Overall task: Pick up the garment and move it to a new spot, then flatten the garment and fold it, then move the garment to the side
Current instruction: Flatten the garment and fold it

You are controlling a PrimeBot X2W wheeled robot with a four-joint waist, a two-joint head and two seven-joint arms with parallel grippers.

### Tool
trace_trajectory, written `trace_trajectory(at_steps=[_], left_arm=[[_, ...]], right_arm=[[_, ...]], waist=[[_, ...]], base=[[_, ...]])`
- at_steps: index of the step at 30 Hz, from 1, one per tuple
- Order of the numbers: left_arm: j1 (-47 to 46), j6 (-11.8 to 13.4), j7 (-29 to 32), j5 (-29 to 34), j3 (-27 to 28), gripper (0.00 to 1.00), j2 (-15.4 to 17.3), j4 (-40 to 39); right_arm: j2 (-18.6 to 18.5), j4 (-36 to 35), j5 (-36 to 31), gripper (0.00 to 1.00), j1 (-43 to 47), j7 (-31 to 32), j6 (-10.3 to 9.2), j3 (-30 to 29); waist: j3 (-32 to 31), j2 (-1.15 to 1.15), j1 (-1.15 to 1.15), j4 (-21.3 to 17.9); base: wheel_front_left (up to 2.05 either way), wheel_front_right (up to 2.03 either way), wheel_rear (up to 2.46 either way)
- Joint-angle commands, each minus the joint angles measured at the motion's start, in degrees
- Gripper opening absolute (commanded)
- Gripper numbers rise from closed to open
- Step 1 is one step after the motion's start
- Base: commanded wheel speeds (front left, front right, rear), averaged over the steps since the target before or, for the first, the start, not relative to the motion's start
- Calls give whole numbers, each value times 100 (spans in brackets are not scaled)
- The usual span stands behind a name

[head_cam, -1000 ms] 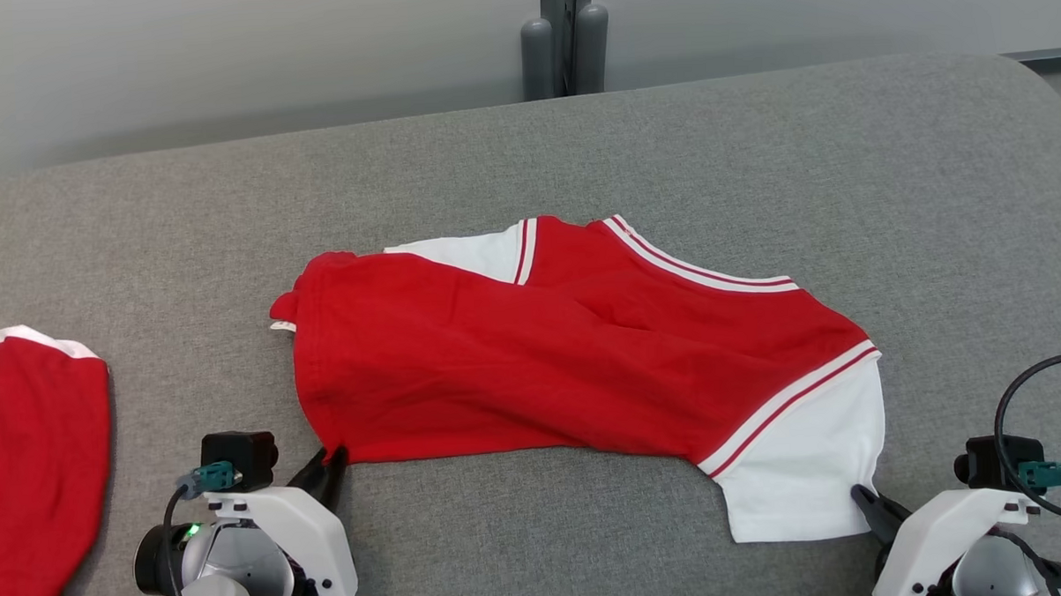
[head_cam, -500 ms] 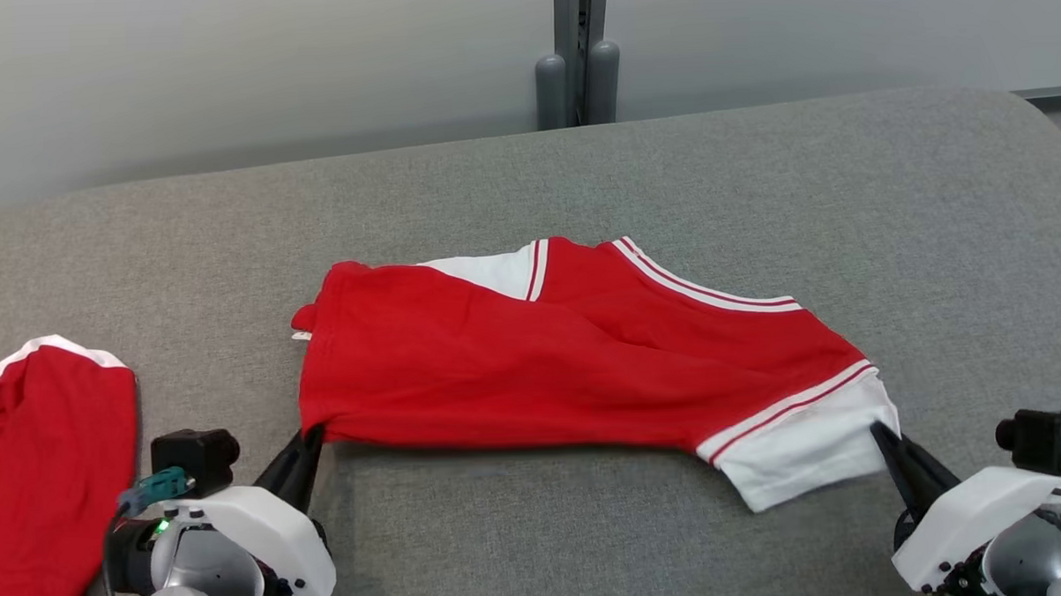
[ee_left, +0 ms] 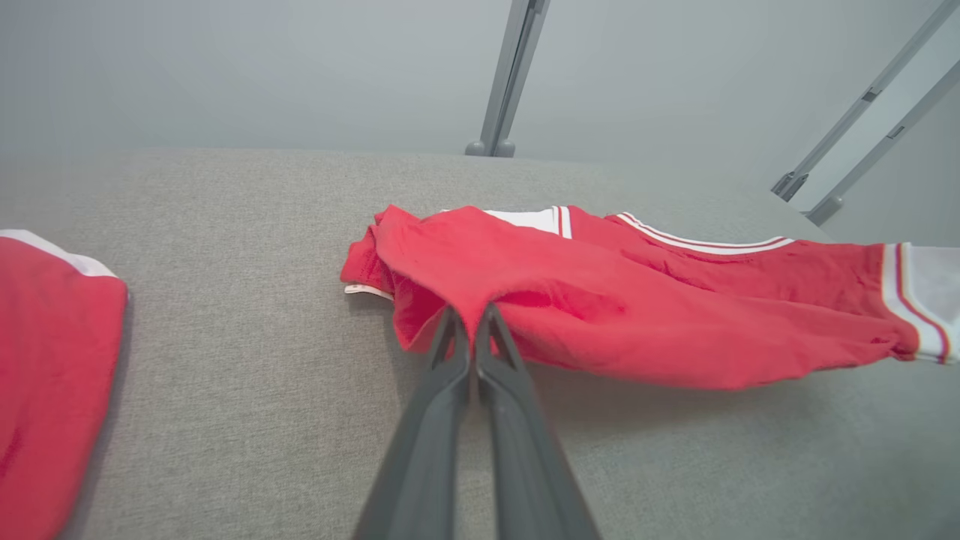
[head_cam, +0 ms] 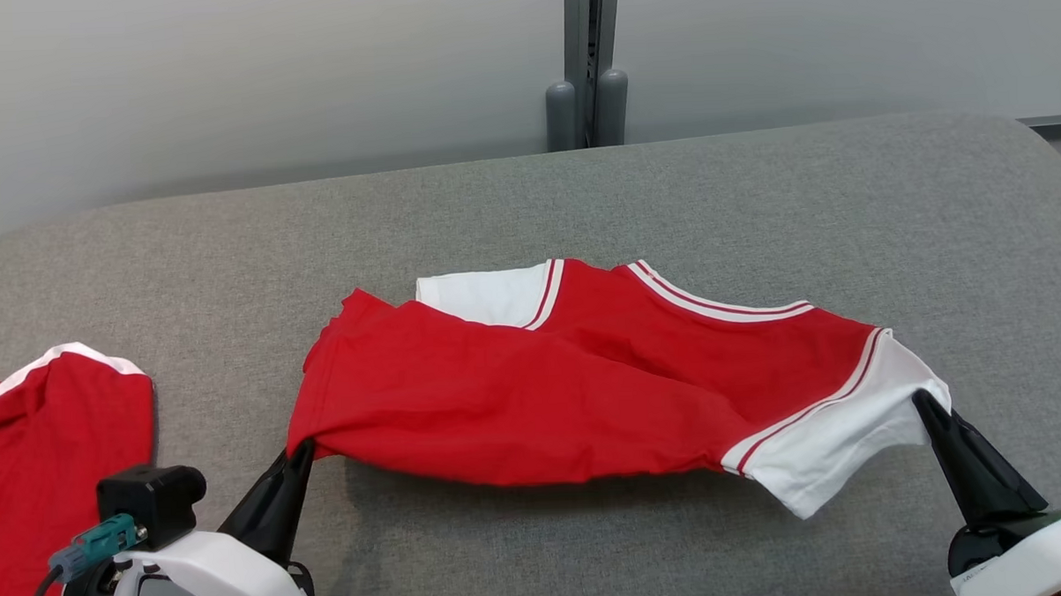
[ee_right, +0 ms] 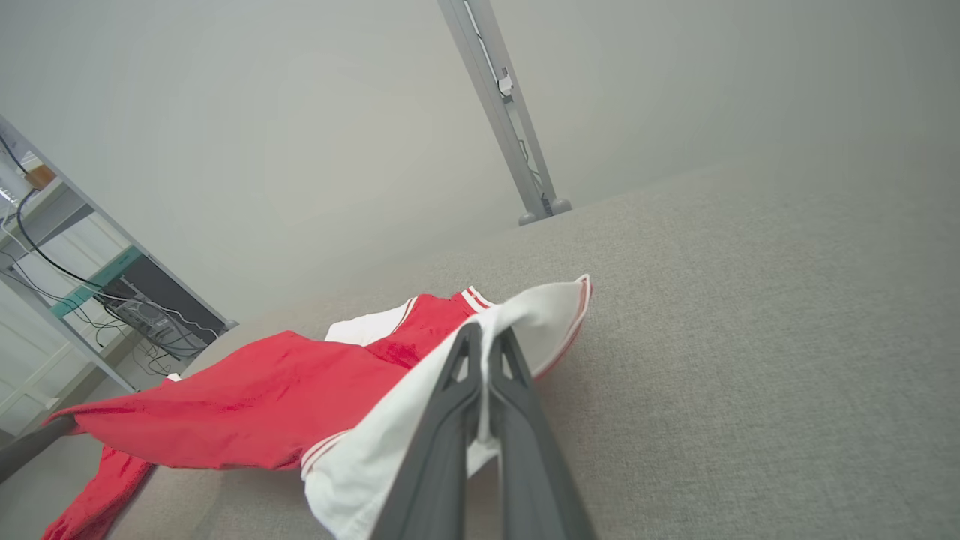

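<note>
Currently, at 9 o'clock in the head view, we note a second red garment (head_cam: 55, 464) with white trim lying on the grey padded surface (head_cam: 527, 201), well apart from the work. At 7 o'clock, the left gripper (head_cam: 300, 449) is clenched on a red hem corner of the garment (head_cam: 534, 404); the left wrist view confirms both fingers pressed together with red cloth pinched at their tips. The garment, red with white striped sleeves, spans the centre of the surface, its near edge lifted above a shadow, its far edge resting toward 12 o'clock, where a grey post (head_cam: 587, 111) stands beyond the surface. At 4 o'clock, the right gripper (head_cam: 922, 401) is clamped on the white sleeve (head_cam: 840, 437), which sags below the fingertips.
</note>
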Motion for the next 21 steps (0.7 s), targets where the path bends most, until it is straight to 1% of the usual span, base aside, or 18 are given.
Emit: trace_trajectory(at_steps=[1,5,7,8,11,14,15,18,21], left_arm=[[38,42,67,-58,1,0,20,-190],[-156,-76,208,-141,-101,0,47,-315],[-417,-154,209,-176,-127,0,66,-230],[-417,-154,209,-176,-127,0,66,-230],[-1212,-362,276,-273,-181,0,168,173],[-2101,-495,327,-339,-154,0,365,701],[-2101,-495,327,-339,-154,0,365,701],[-3280,-607,426,-305,-288,0,634,1327],[-4648,-661,494,-212,-502,0,954,1933]], right_arm=[[-30,-191,70,0,50,-15,14,-19],[-53,-453,166,0,-140,-99,14,63],[-71,-443,261,0,-404,-212,14,198],[-71,-443,261,0,-404,-212,14,198],[-113,-167,553,0,-1161,-544,14,593],[-215,161,929,0,-2013,-734,15,874],[-215,161,929,0,-2013,-734,15,874],[-363,494,1249,0,-3076,-903,14,1134],[-451,833,1424,0,-4345,-1082,14,1320]], waist=[[37,0,0,4],[189,0,0,-13],[305,0,0,-38],[305,0,0,-38],[628,0,0,-83],[1006,0,0,-129],[1006,0,0,-129],[1488,0,0,-151],[2006,0,0,-203]], base=[[0,0,0],[0,0,0],[0,0,0],[0,0,0],[0,0,0],[0,0,0],[0,0,0],[0,0,0],[0,0,0]])
